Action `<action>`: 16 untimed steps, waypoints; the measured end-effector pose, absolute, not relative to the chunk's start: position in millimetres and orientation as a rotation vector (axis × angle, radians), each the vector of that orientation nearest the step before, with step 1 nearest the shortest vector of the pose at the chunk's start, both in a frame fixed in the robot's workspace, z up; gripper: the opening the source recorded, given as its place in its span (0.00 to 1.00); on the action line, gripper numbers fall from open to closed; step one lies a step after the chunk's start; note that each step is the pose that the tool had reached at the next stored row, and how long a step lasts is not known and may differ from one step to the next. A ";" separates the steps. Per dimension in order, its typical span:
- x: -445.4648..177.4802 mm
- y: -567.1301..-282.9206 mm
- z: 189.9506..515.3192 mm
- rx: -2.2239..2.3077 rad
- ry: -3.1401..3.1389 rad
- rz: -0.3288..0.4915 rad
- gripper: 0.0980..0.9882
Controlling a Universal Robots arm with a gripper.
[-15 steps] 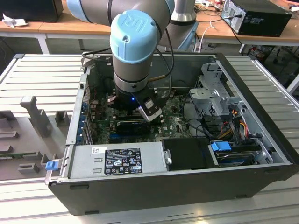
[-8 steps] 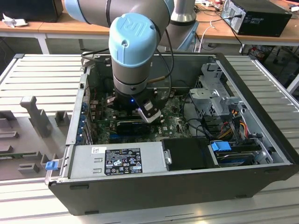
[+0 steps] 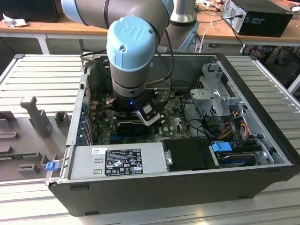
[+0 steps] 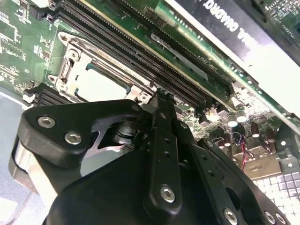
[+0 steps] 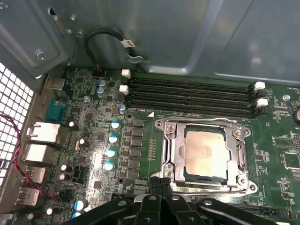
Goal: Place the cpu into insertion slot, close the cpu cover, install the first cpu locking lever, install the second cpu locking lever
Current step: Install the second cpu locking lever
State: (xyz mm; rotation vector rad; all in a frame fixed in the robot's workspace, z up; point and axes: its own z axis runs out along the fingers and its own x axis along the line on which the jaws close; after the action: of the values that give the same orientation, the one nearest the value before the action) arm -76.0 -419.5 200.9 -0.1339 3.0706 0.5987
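Reaching down into case, hand (image 5: 161,185) closed beside cpu cover (image 5: 171,152), cpu (image 5: 205,152) seated

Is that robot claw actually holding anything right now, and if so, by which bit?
It cannot be told. The gripper sits right at the near edge of the cpu cover, which lies closed over the cpu.

You see a ribbed grey metal surface (image 3: 42,70) under the open computer case (image 3: 262,159), wooden desks (image 3: 70,28) behind you, a black box (image 3: 258,16) on one, loose cables (image 3: 208,5) beside it, grey fixtures (image 3: 35,115) at the exterior view's left.
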 end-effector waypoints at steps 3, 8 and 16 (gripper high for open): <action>-76.0 -419.6 198.1 -0.134 3.067 0.614 0.01; -76.0 -419.5 193.2 -0.133 3.058 0.651 0.01; -76.0 -413.7 189.9 -0.133 3.058 0.652 0.01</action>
State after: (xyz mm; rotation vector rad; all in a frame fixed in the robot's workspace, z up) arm -76.0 -413.7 189.9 -0.1333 3.0581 0.6521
